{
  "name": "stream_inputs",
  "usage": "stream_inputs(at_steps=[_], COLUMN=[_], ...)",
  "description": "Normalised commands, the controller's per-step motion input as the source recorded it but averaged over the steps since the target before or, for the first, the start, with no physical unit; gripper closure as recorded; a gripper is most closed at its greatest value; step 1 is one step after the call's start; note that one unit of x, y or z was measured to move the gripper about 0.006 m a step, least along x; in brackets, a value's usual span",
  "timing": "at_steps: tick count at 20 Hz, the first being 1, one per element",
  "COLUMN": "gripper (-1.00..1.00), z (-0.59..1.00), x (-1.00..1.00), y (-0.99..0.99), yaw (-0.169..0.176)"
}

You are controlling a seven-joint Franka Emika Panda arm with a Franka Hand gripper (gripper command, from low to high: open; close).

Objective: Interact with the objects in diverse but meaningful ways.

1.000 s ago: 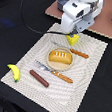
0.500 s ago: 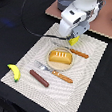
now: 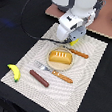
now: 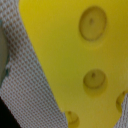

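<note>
the claw (image 3: 74, 40) is low over the far part of the woven placemat (image 3: 90, 71), and it is spread open. the yellow cheese wedge (image 3: 74, 42) lies directly under the claw; only a small yellow corner shows below the arm in the exterior view. in the wrist view the cheese wedge (image 4: 75, 55) fills almost the whole picture, with its round holes, very close to the camera, and the grey weave of the placemat (image 4: 30, 85) is beside it.

the bun with white stripes (image 3: 60, 56) sits on a round plate (image 3: 50, 63) just in front of the claw. the knife (image 3: 78, 53) lies beside the plate, near the claw. the fork (image 3: 53, 72) lies on the near side of the plate. the sausage (image 3: 39, 78) is further from the claw, and the banana (image 3: 13, 72) is well apart from it, at the edge of the placemat on the dark bench (image 3: 14, 32).
</note>
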Motion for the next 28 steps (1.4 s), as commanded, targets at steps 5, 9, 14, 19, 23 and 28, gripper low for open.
stream_inputs(at_steps=[5,9,14,19,23,28], gripper=[1.0,1.0,1.0,1.0,1.0,1.0], z=[0.0,0.1,0.94,1.0,0.98,0.36], x=[-0.07,-0.02,-0.25,-0.54,-0.66,-0.89], y=[0.0,0.04,0.23,0.29,0.23,0.0], yaw=[-0.001,0.0,0.011,0.005,0.018,0.072])
